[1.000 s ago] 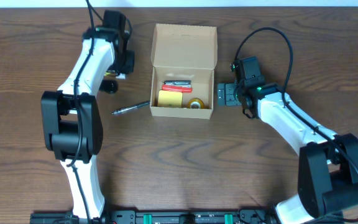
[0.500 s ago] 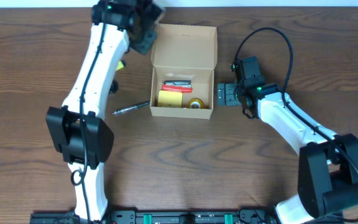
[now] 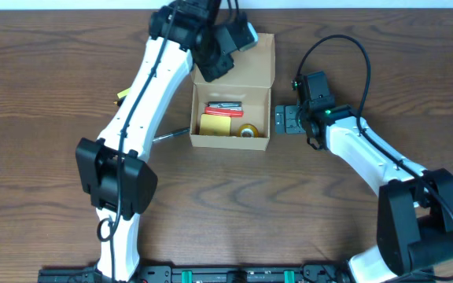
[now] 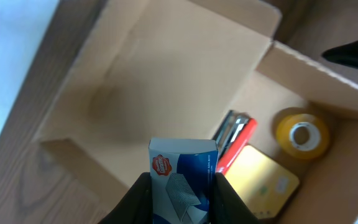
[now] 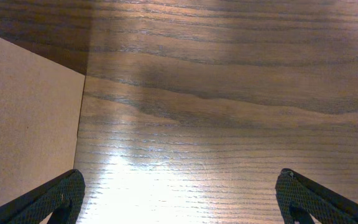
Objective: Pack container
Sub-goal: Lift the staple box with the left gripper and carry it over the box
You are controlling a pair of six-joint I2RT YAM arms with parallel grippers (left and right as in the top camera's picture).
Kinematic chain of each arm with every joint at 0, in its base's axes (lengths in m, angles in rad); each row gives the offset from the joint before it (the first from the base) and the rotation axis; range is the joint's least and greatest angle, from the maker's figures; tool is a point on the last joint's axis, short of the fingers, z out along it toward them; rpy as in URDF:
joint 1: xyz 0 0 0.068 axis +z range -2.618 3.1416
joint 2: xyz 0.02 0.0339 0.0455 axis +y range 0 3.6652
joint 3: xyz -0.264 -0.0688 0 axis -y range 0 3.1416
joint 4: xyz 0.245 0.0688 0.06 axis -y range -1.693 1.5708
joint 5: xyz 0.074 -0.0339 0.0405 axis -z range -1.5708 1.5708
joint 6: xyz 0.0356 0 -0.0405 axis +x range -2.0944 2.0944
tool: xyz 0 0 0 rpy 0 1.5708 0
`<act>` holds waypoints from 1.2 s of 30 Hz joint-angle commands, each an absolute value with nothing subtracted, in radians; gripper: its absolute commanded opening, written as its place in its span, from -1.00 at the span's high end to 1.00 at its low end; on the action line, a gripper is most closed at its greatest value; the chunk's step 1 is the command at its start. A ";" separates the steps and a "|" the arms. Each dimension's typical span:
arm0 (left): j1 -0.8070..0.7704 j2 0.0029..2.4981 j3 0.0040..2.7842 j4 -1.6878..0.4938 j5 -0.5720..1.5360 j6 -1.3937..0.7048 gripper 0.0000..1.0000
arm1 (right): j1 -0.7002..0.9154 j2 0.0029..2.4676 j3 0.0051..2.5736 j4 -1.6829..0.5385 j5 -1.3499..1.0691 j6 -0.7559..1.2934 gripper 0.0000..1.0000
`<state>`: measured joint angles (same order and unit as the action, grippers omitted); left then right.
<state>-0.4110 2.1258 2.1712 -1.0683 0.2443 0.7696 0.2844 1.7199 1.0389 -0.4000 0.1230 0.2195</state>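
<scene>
The container (image 3: 233, 59) is a tan cardboard box that stands mid-table with its flap lid open toward the back. Inside lie a red and black item (image 3: 223, 108), a yellow pad (image 3: 215, 124) and a tape roll (image 3: 248, 130). My left gripper (image 3: 236, 38) hovers over the lid, shut on a small blue and white staples box (image 4: 182, 177). The left wrist view looks past it onto the lid's inner face (image 4: 166, 81), the tape roll (image 4: 301, 133) and the yellow pad (image 4: 263, 183). My right gripper (image 3: 287, 120) rests open just right of the container, with only bare wood between its fingers (image 5: 61, 196).
A pen (image 3: 173, 134) lies on the table left of the container, partly under my left arm. A small yellow and black object (image 3: 120, 96) sits further left. The container's side wall (image 5: 23, 124) shows at the left of the right wrist view.
My left arm has swung from the table's left side up and to the right, ending above the container's lid with the staples box. The right arm has not moved.
</scene>
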 commanded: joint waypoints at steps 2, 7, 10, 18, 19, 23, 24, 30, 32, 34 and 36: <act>-0.433 2.107 2.148 -1.073 0.287 0.769 0.89 | 0.276 1.728 1.037 -0.401 0.123 0.231 -0.98; -0.456 2.117 2.148 -1.071 0.307 0.641 0.88 | 0.276 1.728 1.037 -0.401 0.123 0.231 -0.99; -0.463 2.132 2.148 -1.066 0.308 0.497 0.85 | 0.276 1.728 1.037 -0.401 0.123 0.231 -0.98; -0.478 2.167 2.148 -1.024 0.307 0.209 0.86 | 0.276 1.728 1.037 -0.401 0.123 0.231 -0.99; -0.480 2.173 2.148 -1.024 0.307 0.169 0.86 | 0.276 1.728 1.037 -0.401 0.123 0.231 -0.99; -0.491 2.198 2.147 -1.033 0.308 0.004 0.79 | 0.276 1.728 1.037 -0.401 0.123 0.231 -0.98; -0.497 2.203 2.147 -1.044 0.308 -0.060 0.80 | 0.276 1.728 1.037 -0.401 0.123 0.231 -0.98; -0.520 2.204 2.127 -1.059 0.308 -0.244 0.81 | 0.276 1.728 1.037 -0.411 0.123 0.231 -0.99; -0.527 2.204 2.115 -1.058 0.308 -0.279 0.81 | 0.276 1.728 1.037 -0.411 0.123 0.231 -0.99; -0.544 2.204 2.101 -1.057 0.307 -0.309 0.81 | 0.276 1.728 1.037 -0.411 0.123 0.231 -0.99; -0.563 2.204 2.088 -1.057 0.306 -0.326 0.82 | 0.276 1.728 1.037 -0.411 0.123 0.231 -0.99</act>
<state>-0.5369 2.1971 2.1063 -1.0519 0.2970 -0.2459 0.2844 1.7199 1.0389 -0.4076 0.1230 0.2195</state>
